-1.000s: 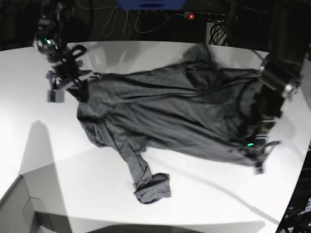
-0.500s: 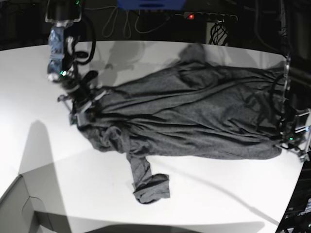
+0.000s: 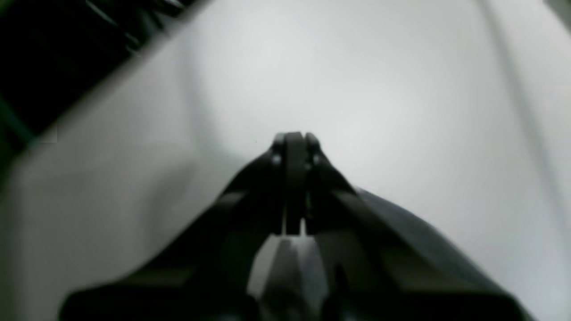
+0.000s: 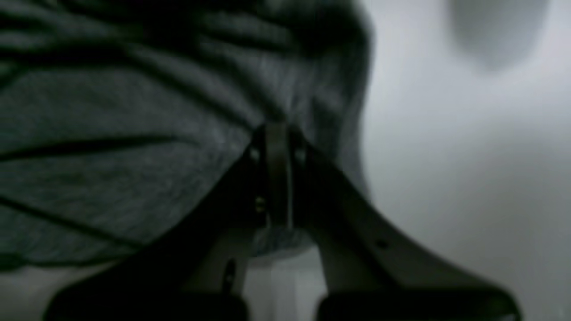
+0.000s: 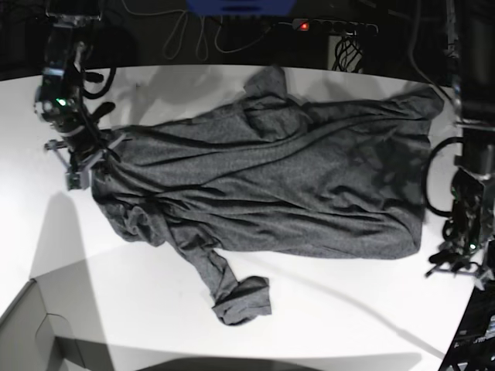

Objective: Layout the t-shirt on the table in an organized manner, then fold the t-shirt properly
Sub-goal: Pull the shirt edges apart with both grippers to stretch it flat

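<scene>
The dark charcoal t-shirt [image 5: 271, 185] lies stretched lengthwise across the white table [image 5: 325, 309], still wrinkled. One sleeve [image 5: 240, 297] trails toward the front and is rolled on itself. My right gripper [image 5: 81, 166] is at the shirt's left end and is shut on the cloth. The right wrist view shows its jaws [image 4: 277, 129] closed with a pinch of grey knit [image 4: 134, 111] between them. My left gripper [image 5: 456, 263] is just past the shirt's right end, apart from the cloth. In the left wrist view it [image 3: 294, 136] is shut over bare table [image 3: 357, 67], with no cloth between its tips.
A grey box corner [image 5: 31, 332] sits at the front left. A power strip and cables [image 5: 332, 27] lie behind the table's curved back edge. The table's right edge runs close to my left gripper.
The shirt has been drawn out to the left and lies flatter. My right gripper moved left and back with the cloth. My left gripper no longer touches the shirt's right end.
</scene>
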Motion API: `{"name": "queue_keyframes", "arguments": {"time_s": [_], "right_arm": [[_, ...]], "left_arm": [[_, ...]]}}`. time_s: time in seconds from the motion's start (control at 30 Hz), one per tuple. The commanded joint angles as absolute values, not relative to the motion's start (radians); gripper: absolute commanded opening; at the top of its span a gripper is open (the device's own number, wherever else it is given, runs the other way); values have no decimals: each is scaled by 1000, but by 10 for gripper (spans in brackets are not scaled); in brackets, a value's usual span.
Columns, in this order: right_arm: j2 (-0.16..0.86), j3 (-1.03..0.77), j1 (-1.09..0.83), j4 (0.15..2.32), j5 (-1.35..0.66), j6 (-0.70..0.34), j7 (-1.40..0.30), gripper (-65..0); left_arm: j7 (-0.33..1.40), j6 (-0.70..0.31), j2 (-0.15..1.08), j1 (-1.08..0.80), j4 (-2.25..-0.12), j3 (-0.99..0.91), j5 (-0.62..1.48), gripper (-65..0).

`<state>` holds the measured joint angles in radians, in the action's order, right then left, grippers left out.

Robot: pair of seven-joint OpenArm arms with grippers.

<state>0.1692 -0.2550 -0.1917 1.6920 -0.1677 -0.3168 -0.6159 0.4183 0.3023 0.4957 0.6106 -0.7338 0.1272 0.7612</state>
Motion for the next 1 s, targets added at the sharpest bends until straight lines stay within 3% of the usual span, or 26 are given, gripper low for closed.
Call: {"name": "queue_keyframes", "arguments": {"time_s": [0.0,0.17,0.33,0.53,0.73,0.97], "right_arm": [[180,-262,-179,1739,-174,-318,-601,-650],[180,-245,-101,1794,-174,-318,-607,-650],[185,-145,44,1644,-171,-320,-654,-650],[186,-21,216,1385,-171,-320,-651,-650],[199,64,372,1095,-171,-320,-641,-650],[199,90,585,627,-171,-321,-375,-650]], "left_arm": [[423,298,498,621,-794,93,757,-650],[526,298,447,467,-1009,-41,753,-650],[526,297,404,361,-1035,-67,751,-650],[521,295,404,341,-980,-73,751,-650],[401,295,410,338,-871,-68,751,-650],[381,295,423,320,-812,-76,753,-650]]}}
